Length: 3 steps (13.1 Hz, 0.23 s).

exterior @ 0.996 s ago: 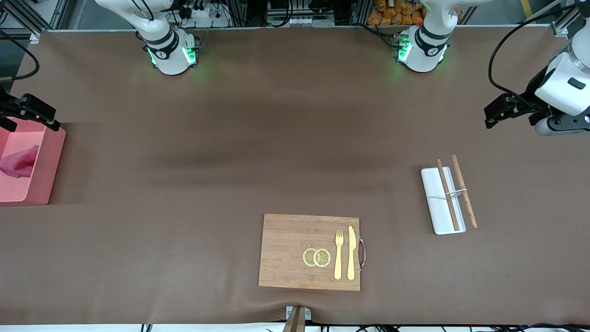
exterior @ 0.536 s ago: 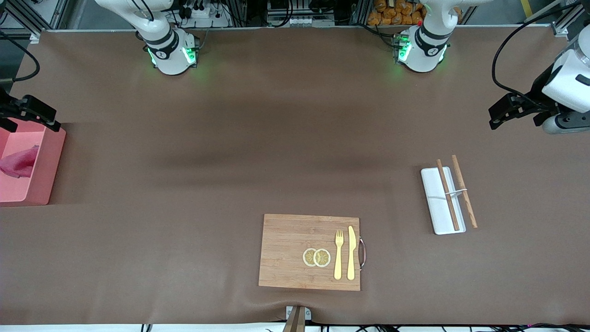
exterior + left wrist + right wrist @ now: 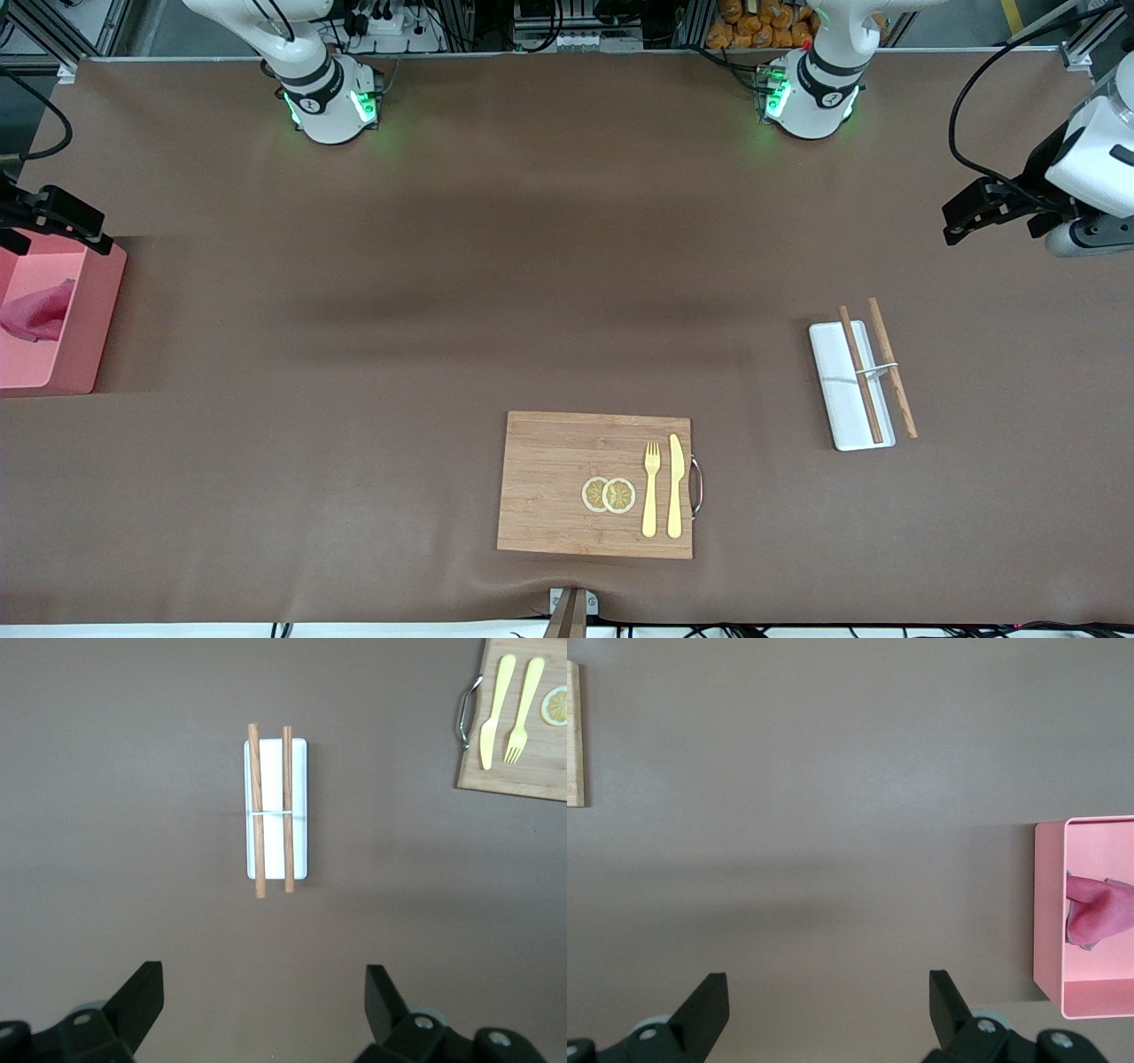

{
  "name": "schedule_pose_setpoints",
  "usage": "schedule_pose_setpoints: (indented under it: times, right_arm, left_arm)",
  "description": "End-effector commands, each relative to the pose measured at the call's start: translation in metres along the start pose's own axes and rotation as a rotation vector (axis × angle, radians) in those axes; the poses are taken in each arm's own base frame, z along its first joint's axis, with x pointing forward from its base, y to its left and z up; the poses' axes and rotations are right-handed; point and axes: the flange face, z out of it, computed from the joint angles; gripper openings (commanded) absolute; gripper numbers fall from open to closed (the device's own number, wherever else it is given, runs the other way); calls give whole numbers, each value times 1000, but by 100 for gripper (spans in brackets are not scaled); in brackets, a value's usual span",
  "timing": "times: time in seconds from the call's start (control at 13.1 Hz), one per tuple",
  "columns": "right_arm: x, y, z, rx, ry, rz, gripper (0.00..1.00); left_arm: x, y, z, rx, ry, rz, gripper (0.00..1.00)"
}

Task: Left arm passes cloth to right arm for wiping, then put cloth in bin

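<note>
- The cloth lies crumpled inside the bin at the right arm's end of the table; judging by that, the hand-over, the wiping and the drop-off all look finished, with nothing left but for the arms to park.
- The right pincer hangs high over bare table, the bin and cloth off to the side, jaws spread wide and holding nothing.
- The left pincer hovers over bare table at the left arm's end, jaws likewise wide and empty; the white tray sits on the table below it, nearer the front camera.
- Count: one cloth, one bin, one tray, two wooden chopsticks, one cutting board, one fork, one knife, two lemon slices.
</note>
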Motion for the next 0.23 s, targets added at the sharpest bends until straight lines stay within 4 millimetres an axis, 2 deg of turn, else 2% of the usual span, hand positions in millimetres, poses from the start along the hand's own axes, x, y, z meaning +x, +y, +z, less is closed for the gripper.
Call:
schedule_pose_setpoints:
  times: [0.0, 0.15]
  right_arm:
    - [-2, 4, 1, 15, -13, 7, 100]
    - [0, 2, 4, 15, -18, 4, 100]
  left_arm:
    - [-6, -12, -7, -12, -10, 3, 100]
    - [-9, -12, -7, -10, -25, 12, 100]
